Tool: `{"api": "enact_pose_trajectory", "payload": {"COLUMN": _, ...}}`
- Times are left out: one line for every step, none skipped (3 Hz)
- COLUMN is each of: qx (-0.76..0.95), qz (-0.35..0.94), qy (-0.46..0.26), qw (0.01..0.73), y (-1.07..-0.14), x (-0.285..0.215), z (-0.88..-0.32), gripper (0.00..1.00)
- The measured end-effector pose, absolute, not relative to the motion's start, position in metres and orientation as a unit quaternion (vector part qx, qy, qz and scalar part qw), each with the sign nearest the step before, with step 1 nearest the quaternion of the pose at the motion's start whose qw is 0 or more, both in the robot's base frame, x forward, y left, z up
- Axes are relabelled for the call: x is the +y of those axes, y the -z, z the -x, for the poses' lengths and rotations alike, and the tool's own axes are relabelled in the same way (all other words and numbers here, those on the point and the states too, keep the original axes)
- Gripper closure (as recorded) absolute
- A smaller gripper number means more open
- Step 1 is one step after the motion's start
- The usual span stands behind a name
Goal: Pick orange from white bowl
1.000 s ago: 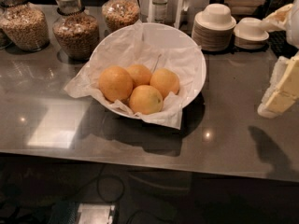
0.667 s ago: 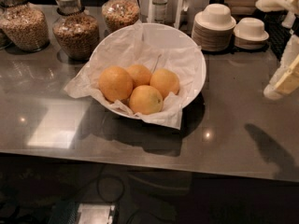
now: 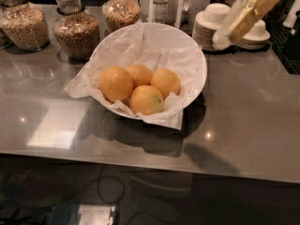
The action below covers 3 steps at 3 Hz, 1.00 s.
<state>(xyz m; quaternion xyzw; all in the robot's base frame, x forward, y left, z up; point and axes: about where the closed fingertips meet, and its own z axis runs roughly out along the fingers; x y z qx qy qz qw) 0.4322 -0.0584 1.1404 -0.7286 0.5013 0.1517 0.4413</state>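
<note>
Orange point(image 3: 116, 83) lies in white bowl point(image 3: 200, 62), down-left of the raised gripper point(image 3: 224, 37); it is fully open.

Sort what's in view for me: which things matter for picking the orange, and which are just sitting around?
For the job:
orange, leftmost and largest in the bowl
white bowl
gripper, upper right, outside the bowl

Just lying about:
three other oranges
glass jars
stacked plates
bottle

End effector point(image 3: 223, 38): we are seeing it at the upper right, white and round-tipped.
Arm point(image 3: 257, 4): we are seeing a tan strip running along its white shell.
</note>
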Motion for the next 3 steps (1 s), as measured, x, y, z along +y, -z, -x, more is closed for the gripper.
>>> {"api": "enact_pose_trajectory", "payload": {"qx": 0.473, "qz": 0.73, "qy": -0.16, "qw": 0.465, "y": -1.162, "x": 0.003, "z": -0.415, "gripper": 0.0}}
{"api": "enact_pose_trajectory", "payload": {"qx": 0.487, "qz": 0.734, "qy": -0.122, "qw": 0.458, "y": -1.152, "x": 0.052, "z": -0.408, "gripper": 0.0}}
{"api": "enact_pose_trajectory", "payload": {"qx": 0.48, "qz": 0.737, "qy": -0.113, "qw": 0.462, "y": -1.16, "x": 0.056, "z": -0.398, "gripper": 0.0}}
